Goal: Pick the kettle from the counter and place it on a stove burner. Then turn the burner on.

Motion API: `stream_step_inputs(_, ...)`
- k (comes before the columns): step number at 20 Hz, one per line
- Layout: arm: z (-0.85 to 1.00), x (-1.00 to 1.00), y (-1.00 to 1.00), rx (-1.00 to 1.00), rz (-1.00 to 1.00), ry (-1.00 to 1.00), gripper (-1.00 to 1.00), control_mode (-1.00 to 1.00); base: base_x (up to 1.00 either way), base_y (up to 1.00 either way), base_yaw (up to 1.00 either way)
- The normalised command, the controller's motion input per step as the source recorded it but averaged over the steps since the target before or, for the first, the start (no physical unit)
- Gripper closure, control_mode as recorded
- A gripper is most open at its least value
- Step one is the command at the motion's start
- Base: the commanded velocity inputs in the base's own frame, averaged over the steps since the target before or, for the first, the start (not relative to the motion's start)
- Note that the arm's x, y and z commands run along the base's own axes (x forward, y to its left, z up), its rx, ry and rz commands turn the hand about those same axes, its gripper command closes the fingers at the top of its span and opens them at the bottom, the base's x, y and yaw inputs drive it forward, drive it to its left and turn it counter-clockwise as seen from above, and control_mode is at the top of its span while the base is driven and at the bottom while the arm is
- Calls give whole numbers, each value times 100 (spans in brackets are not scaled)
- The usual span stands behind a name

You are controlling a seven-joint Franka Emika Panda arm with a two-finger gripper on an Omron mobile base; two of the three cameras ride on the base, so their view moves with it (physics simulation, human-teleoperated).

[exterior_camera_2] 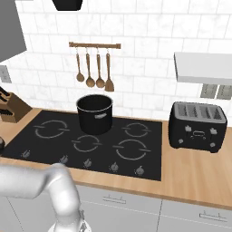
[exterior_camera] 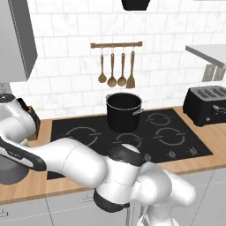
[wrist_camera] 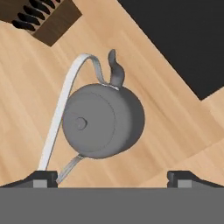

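Note:
Straight below my hand sits the dull-grey kettle [wrist_camera: 103, 120] on the light wood counter [wrist_camera: 166, 131], its knobbed lid facing the camera and its spout [wrist_camera: 116, 70] pointing toward the view's top. Its thin arched handle [wrist_camera: 61, 109] bows out to the left, and its lower end comes close to my left fingertip [wrist_camera: 43, 178]. My gripper [wrist_camera: 113, 177] is open, fingers spread wide, with nothing between them. The black cooktop [wrist_camera: 188, 39] lies at the upper right. The widest burner ring [exterior_camera: 171, 136] [exterior_camera_2: 131, 149] is bare. A grey shape [exterior_camera: 9, 170] under my arm may be the kettle.
A black stockpot [exterior_camera: 123, 110] [exterior_camera_2: 94, 113] stands on the rear middle of the cooktop. A knife block [wrist_camera: 43, 17] [exterior_camera_2: 11, 108] sits close behind the kettle. A black toaster [exterior_camera: 207, 104] [exterior_camera_2: 197, 126] stands on the right. Knobs [exterior_camera_2: 113, 166] line the cooktop's front edge.

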Motion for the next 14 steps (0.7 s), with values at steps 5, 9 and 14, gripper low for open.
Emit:
stream_step_inputs(5,-24,47,48,-6,-6,0,-100,-100,0,0,0)
stream_step_inputs(9,-25,38,43,-6,-6,0,-100,-100,0,0,0)
stream_step_inputs(14,-24,21,20,-4,-10,0,-100,-100,0,0,0)
